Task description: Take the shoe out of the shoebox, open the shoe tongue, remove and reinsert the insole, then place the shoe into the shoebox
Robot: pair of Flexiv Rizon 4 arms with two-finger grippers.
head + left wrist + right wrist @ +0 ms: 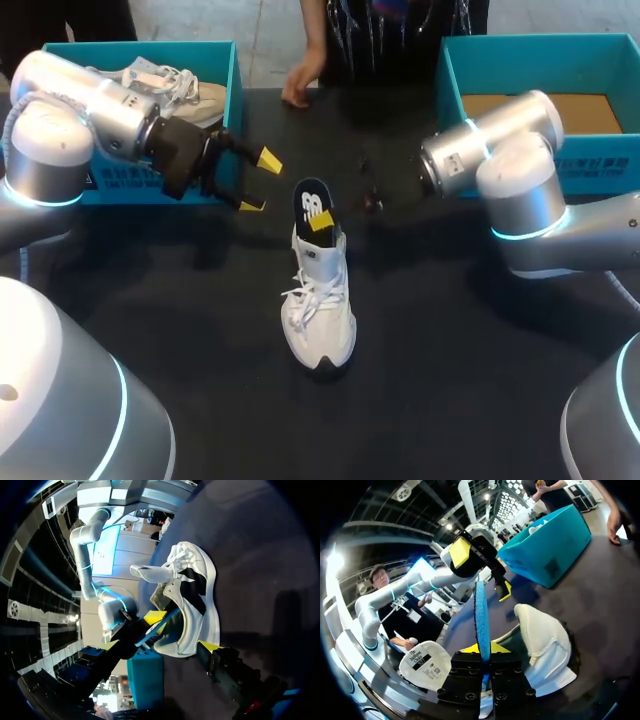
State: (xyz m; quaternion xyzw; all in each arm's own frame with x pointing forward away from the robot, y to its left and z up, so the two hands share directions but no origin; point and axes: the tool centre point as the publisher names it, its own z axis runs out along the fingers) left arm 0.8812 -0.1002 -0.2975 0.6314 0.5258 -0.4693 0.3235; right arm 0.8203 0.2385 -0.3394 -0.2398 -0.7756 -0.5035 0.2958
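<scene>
Nearest is the toe of the white sneaker point(318, 300), which sits on its sole in the middle of the black table point(450, 380). Its long axis runs straight away from the head camera, toe near, heel far, laces up. Out of the heel opening the dark insole point(312, 203) stands partly clear and leans back past the heel. The right gripper point(322, 222) pinches it flat between its fingers, low down, just above the collar. The left gripper point(258, 182) hangs just beside the heel with its fingers spread, holding nothing. The step looks like working the insole through the collar. To do it well, the right should draw along the insole's own length without twisting, while the left closes on the heel so the light shoe neither lifts nor swings. Farther back stand the left shoebox point(236, 70), with a second shoe point(180, 92) in it, and the right shoebox point(540, 40). A person's hand point(300, 80) rests on the far edge.
</scene>
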